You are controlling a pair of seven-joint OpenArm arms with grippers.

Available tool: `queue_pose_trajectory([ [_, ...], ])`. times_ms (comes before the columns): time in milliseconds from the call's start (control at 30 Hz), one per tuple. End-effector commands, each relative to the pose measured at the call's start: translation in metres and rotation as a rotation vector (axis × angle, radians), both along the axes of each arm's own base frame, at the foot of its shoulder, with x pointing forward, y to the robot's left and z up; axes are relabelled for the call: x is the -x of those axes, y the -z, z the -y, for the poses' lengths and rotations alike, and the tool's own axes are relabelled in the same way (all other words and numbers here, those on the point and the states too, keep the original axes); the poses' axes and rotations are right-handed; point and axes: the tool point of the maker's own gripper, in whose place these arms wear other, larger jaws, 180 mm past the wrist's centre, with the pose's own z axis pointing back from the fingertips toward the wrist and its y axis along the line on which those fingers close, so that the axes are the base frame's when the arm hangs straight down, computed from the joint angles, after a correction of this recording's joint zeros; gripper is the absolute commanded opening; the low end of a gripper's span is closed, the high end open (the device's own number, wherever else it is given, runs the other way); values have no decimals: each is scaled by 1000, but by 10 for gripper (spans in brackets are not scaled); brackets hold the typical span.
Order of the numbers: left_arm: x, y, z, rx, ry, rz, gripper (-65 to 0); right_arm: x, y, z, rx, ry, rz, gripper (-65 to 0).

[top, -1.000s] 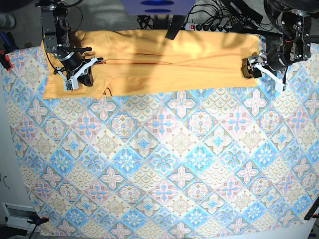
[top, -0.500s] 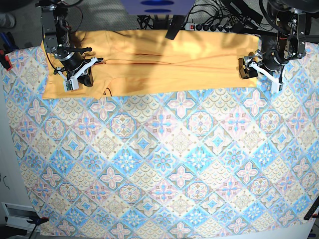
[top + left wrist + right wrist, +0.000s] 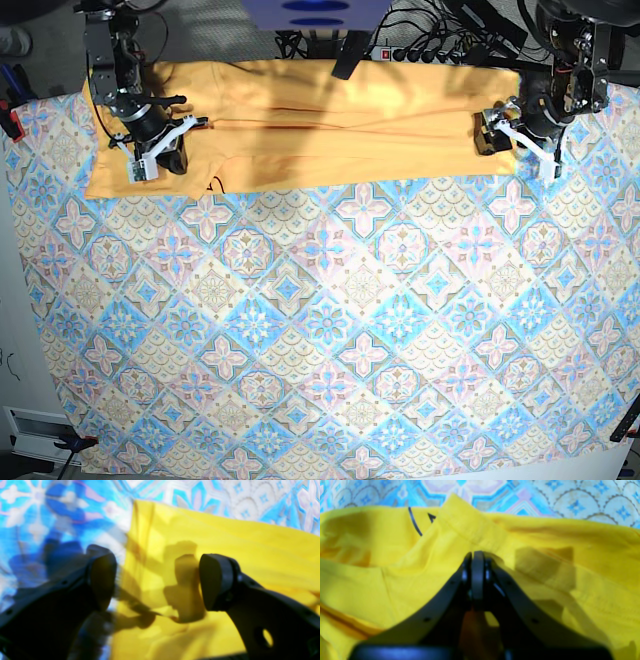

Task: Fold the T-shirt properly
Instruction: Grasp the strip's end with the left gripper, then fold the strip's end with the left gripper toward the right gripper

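Your right gripper (image 3: 478,562) had its black fingers (image 3: 478,575) pressed fully together, tips down in a raised fold of the large yellow-orange short-sleeved cotton T-shirt (image 3: 330,125); whether cloth was pinched between them could not be told from the wrist view. A thin dark trim line (image 3: 414,525) lay just beyond that fold.

Your left gripper (image 3: 157,580) stood with its fingers (image 3: 215,580) wide apart, straddling the shirt's side edge: one finger over the yellow fabric, the other over the blue-and-pink tile-patterned cloth (image 3: 330,340). Nothing was held between them.

In the base view the shirt lay folded into a long flat band across the far edge of the patterned cloth, the right gripper (image 3: 150,150) at one end and the left gripper (image 3: 515,135) at the other.

Against a second earlier, your left gripper had moved inward and slightly farther up the table, onto the shirt's end. Your right gripper and the shirt's outline showed no visible change.
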Motion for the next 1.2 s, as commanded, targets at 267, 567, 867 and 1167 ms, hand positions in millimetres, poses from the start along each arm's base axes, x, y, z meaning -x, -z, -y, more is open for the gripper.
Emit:
queue_pose_trajectory([
  [267,29,3,39,128,79,-111,-143,38,28,-9,33,-64,-194,-650],
  [567,23,1,37,126,71,-96,-365,37,28,-9,33,-64,-192,-650],
  [867,1,-12,1,81,-36,-10,-650,32,28,-8,34,-62,-186,-650],
  [1167,-25,-45,-22,58,-126,120,-650,29,28,-8,36,-62,-186,-650],
])
